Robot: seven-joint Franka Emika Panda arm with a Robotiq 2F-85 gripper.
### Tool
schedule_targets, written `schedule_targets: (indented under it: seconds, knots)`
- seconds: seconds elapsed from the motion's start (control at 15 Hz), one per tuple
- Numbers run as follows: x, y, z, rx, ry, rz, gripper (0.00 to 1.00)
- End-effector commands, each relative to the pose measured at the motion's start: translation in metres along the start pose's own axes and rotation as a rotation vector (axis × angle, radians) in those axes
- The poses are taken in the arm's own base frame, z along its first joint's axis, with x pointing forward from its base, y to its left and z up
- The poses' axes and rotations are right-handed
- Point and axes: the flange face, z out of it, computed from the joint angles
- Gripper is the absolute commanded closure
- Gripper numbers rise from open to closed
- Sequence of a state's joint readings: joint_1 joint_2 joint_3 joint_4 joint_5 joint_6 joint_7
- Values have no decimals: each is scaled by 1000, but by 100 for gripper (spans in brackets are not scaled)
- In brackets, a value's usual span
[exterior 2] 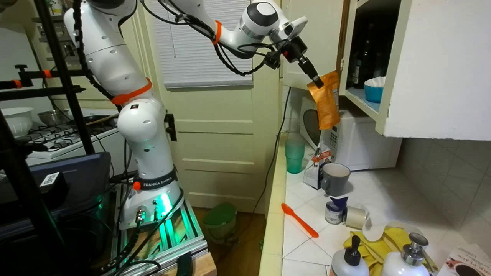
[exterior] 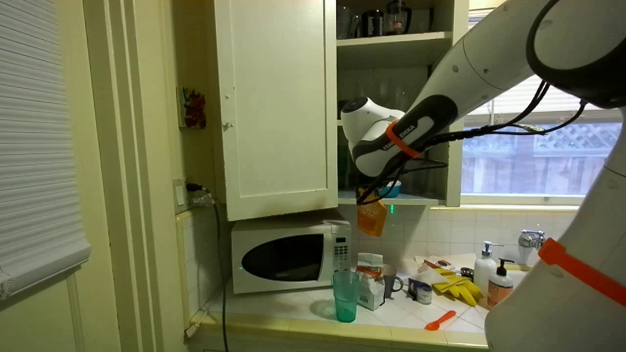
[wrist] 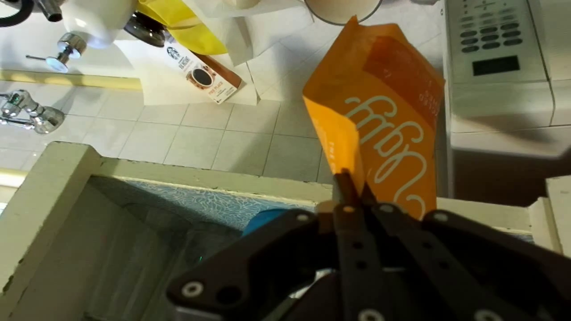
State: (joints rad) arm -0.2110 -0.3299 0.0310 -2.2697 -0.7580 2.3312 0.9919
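Jaws of the Robotiq gripper (exterior 2: 318, 82) pinch the upper edge of an orange pouch (exterior 2: 327, 104), which hangs below the jaws, long axis close to upright. Near the jaws, the open cabinet's bottom shelf (exterior 2: 362, 105) bears a blue bowl (exterior 2: 373, 93); lower than the jaws stand a white microwave (exterior 2: 366, 140) and a gray mug (exterior 2: 336, 180).

There are two pump bottles (exterior: 484, 274), one microwave (exterior: 282, 256), one spoon (exterior 2: 300, 220), one orange pouch (exterior 2: 327, 105).
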Motion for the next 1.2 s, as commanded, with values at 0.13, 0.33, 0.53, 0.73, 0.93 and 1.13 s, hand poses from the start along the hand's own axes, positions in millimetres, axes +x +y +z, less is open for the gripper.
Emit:
schedule_targets:
  seconds: [0.13, 0.33, 0.53, 0.73, 0.93, 1.13]
  knots:
    - [19, 15, -29, 24, 52, 97, 100]
    - [27, 19, -38, 36, 70, 125, 100]
    - [37, 20, -43, 35, 93, 170, 100]
    - [47, 20, -45, 33, 107, 225, 100]
    - [56, 21, -49, 33, 123, 278, 100]
    - [66, 23, -54, 39, 145, 328, 100]
